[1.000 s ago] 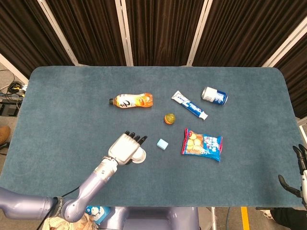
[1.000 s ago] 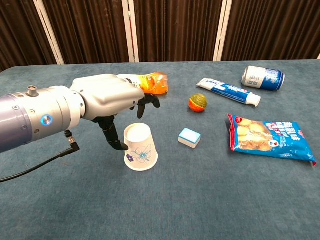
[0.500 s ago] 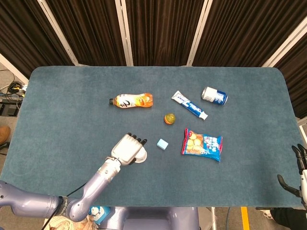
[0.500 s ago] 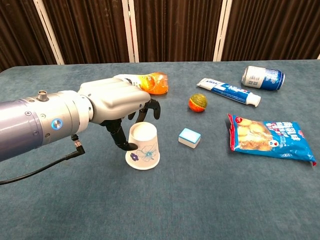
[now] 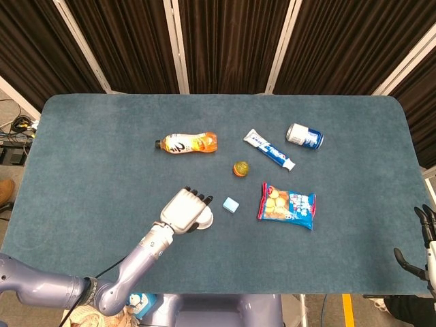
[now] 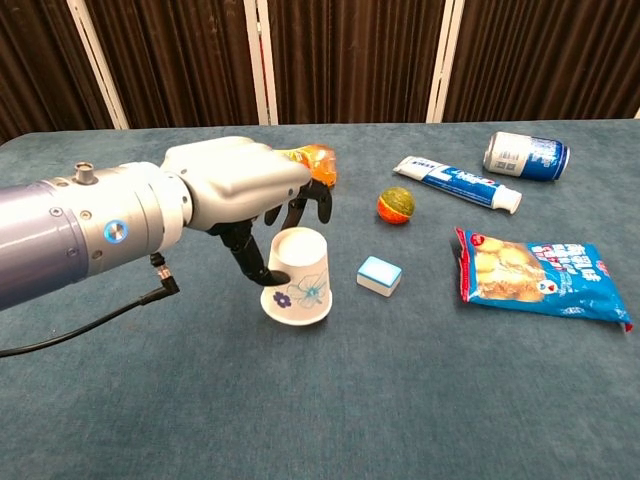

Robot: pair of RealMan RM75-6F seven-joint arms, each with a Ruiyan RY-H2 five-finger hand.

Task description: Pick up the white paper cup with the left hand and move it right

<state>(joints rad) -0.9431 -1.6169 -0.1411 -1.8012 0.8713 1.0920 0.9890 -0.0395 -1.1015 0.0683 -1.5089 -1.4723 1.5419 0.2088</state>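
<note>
1. A small light-blue block (image 6: pixel 379 275) lies just right of the white paper cup (image 6: pixel 298 289), with an orange-green ball (image 6: pixel 395 205) beyond it and a snack bag (image 6: pixel 545 277) further right.
2. A toothpaste tube (image 6: pixel 457 184), a can (image 6: pixel 526 155) and an orange drink bottle (image 5: pixel 187 143) lie toward the far side of the blue table (image 5: pixel 88 163).
3. The cup is upside down and tilted, with a blue flower print on its side.
4. The left hand (image 6: pixel 245 190) grips the cup, fingers curled around it; the cup is near the table's middle.
5. The right hand (image 5: pixel 424 248) shows at the table's right edge with fingers apart, holding nothing.
</note>
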